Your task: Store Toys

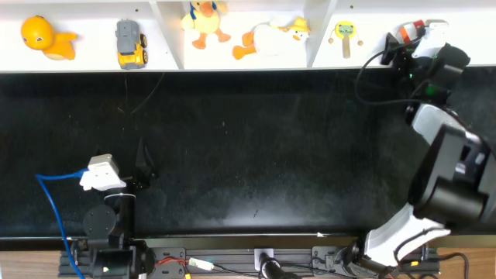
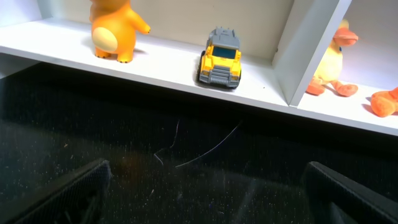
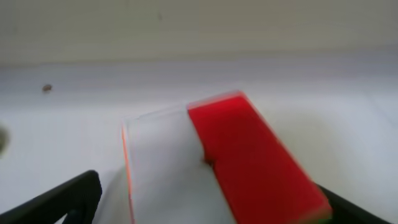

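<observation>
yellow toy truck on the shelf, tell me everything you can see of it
The yellow toy truck looks like hard plastic: yellow cab, a grey piece on the roof, grey grille and bumper, dark wheels. It stands upright on its wheels on the white shelf, in the leftmost compartment, nose toward the black table. It sits near the white divider and apart from the orange toy figure in the same compartment. Only the shelf touches it.

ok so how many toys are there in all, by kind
plush ducks: 2
orange figure: 1
toy truck: 1
yellow rattle: 1
red and white toy: 1
total: 6
</observation>
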Controlling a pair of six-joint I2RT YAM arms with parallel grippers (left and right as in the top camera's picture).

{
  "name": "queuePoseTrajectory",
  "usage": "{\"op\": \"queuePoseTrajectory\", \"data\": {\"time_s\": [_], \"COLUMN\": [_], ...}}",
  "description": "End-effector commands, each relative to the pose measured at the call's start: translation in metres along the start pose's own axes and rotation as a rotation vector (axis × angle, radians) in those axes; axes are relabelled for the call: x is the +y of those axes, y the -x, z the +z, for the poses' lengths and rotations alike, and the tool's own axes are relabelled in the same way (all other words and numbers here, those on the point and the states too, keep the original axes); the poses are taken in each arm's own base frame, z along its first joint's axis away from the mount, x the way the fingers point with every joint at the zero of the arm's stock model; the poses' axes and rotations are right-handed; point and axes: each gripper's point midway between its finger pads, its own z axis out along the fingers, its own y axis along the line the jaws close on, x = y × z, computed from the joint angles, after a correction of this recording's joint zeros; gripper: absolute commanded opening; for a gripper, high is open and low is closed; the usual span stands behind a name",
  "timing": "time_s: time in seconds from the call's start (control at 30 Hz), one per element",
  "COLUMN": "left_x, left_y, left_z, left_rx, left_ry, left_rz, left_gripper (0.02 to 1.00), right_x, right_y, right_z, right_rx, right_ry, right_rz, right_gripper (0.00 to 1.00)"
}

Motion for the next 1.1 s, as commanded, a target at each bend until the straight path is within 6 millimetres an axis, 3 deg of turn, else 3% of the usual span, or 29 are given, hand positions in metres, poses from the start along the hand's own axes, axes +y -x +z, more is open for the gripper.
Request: {"op": "queuePoseTrajectory", "data": {"time_s": [0.03, 0.13, 0.33, 0.57, 0.8, 0.97, 1.1], "left_x": [0.000, 0.000, 0.000, 0.000, 0.000, 0.000, 0.000], "left_y": [0.001, 0.001, 0.001, 0.001, 0.001, 0.001, 0.001], "left_z": [0.000, 0.000, 0.000, 0.000, 0.000, 0.000, 0.000], "left_rx": [-0.011, -0.011, -0.011, -0.011, -0.011, -0.011, -0.011], "left_ry": [0.001, 0.001, 0.001, 0.001, 0.001, 0.001, 0.001], "left_rz": [0.011, 0.011, 0.011, 0.011, 0.011, 0.011, 0.011], "left_gripper": [0.998, 0.998, 0.998, 0.996, 0.998, 0.998, 0.998], "right_x": [-0.020, -0.026, 0.005, 0.081, 0.159, 0.167, 0.167], "right_y": [0.042, 0.036, 0.022, 0.032, 0.041, 0.038, 0.029], "right_z": [-0.045, -0.072, -0.128, -0.191, -0.255, -0.289, -0.303], "right_rx": [0.006, 0.101, 0.275, 0.324, 0.274, 0.271, 0.311], "right_ry": [-0.171, -0.248, -0.209, -0.047, 0.237, 0.254, 0.244], "right_rz": [0.023, 0.038, 0.057, -0.128, -0.171, -0.115, -0.045], "right_gripper": [0.996, 0.996, 0.993, 0.998, 0.996, 0.996, 0.996]}}
